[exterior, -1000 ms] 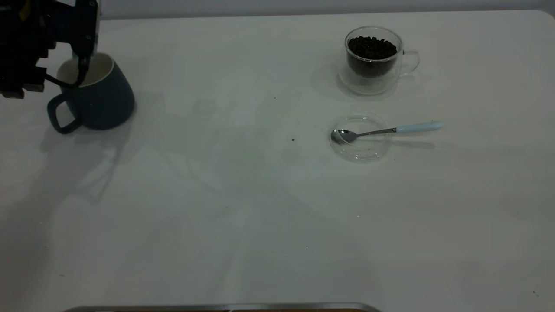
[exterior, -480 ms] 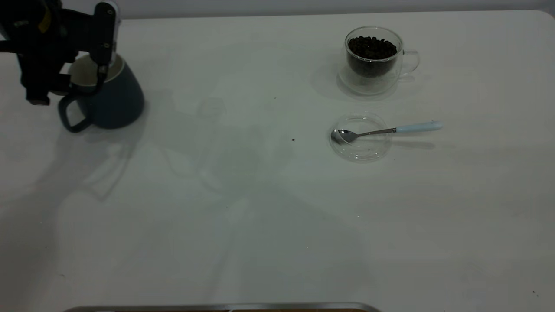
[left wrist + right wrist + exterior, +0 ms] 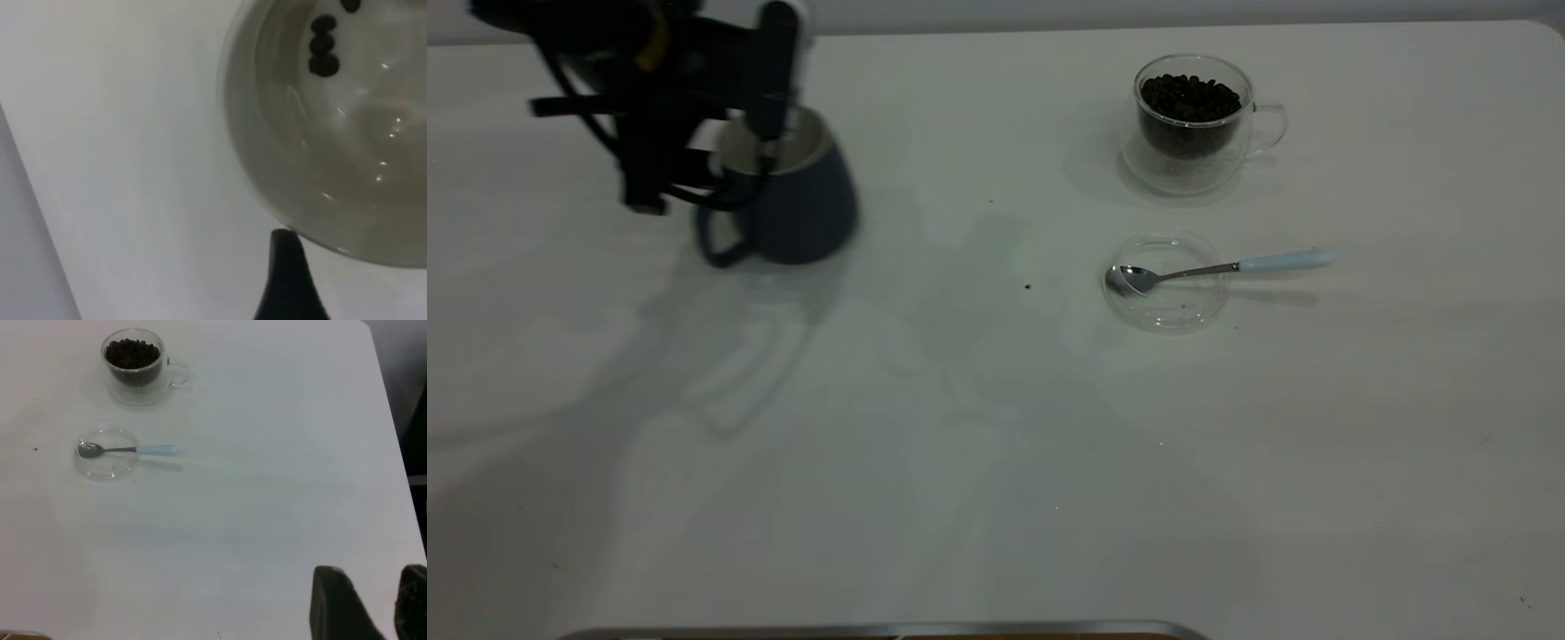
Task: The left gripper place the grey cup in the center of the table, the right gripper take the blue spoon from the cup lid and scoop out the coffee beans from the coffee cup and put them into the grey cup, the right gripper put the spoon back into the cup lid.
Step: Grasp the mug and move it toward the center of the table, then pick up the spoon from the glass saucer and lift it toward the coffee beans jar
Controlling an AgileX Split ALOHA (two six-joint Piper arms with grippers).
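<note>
My left gripper [image 3: 767,147] is open at the rim of the grey cup [image 3: 805,209], at the far left-centre of the table [image 3: 960,444]. One black finger [image 3: 287,280] shows outside the rim in the left wrist view. The cup's white inside [image 3: 347,133] holds a few dark beans [image 3: 323,45]. The coffee cup [image 3: 1193,120] with coffee beans [image 3: 1190,96] stands at the far right. In front of it lies the cup lid [image 3: 1163,283], with the blue spoon [image 3: 1227,267] resting in it, handle pointing right. My right gripper [image 3: 373,603] hangs open over bare table, far from the spoon [image 3: 127,449].
A single loose bean [image 3: 1028,286] lies on the table left of the lid. A metal edge [image 3: 871,629] runs along the near side. The table's right edge and rounded corner [image 3: 373,340] show in the right wrist view.
The left gripper has moved the grey cup to the right, from the table's left edge toward the middle. The spoon, lid and coffee cup have not moved.
</note>
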